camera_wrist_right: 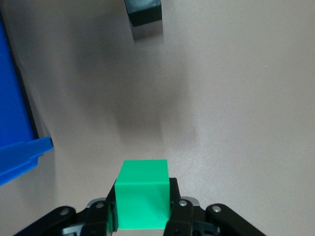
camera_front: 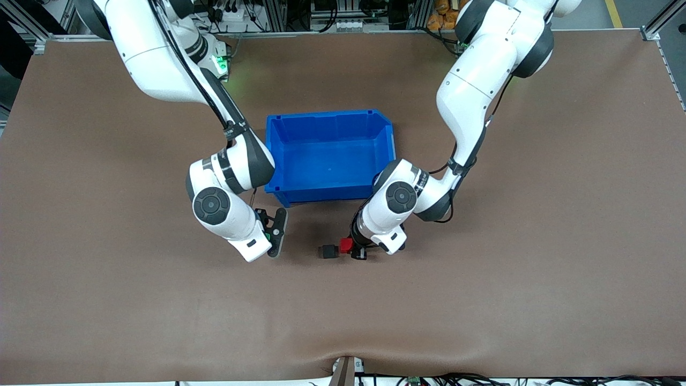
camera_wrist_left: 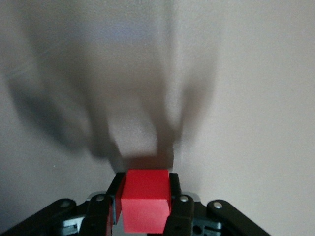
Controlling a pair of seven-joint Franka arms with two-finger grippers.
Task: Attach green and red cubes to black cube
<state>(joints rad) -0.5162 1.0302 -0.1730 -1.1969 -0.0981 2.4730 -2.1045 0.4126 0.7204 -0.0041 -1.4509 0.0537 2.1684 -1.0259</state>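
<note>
Left gripper point(camera_wrist_left: 143, 209) clamps red cube point(camera_front: 346, 245), at black cube's point(camera_front: 328, 251) 3 o'clock; right gripper point(camera_wrist_right: 142, 209) grips green cube point(camera_wrist_right: 143, 201) above table point(camera_front: 482, 300).

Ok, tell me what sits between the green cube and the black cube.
Nothing: in the right wrist view only bare table lies between the green cube, held in the right gripper, and the black cube.

Overhead light is even and bright across the brown table point(camera_front: 107, 268), without glare. Soft shadows pool under both arms. A green glow tints the table's top edge. The left wrist view shows broad, smeared shadows; focus there is soft.
</note>
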